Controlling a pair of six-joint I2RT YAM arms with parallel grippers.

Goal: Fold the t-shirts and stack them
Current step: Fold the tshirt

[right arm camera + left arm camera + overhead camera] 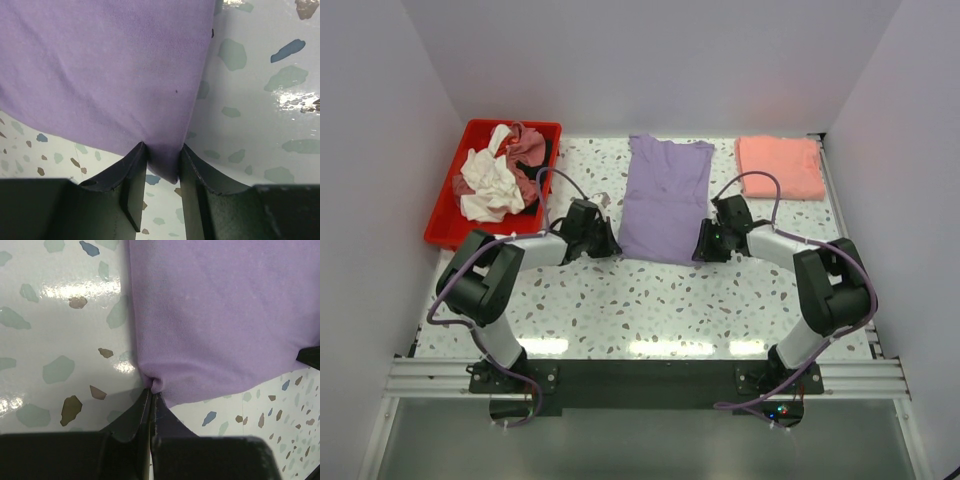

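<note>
Table (650, 300): white terrazzo top with grey, brown and blue flecks, glossy. On it: red tray (445, 222) at far left; purple shirt (665, 195) laid flat at centre; folded salmon shirt (780, 166) at far right, apart from the purple one.

Lavender t-shirt (666, 197), speckled terrazzo table (660, 300)

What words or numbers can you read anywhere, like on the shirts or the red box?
None: there is no readable writing in any view.
The purple shirt, pinched at its near left corner by the left gripper, with the right gripper closing on its near right corner, is plain.
The salmon shirt is plain.
The red tray and the crumpled shirts in it show no label.
</note>
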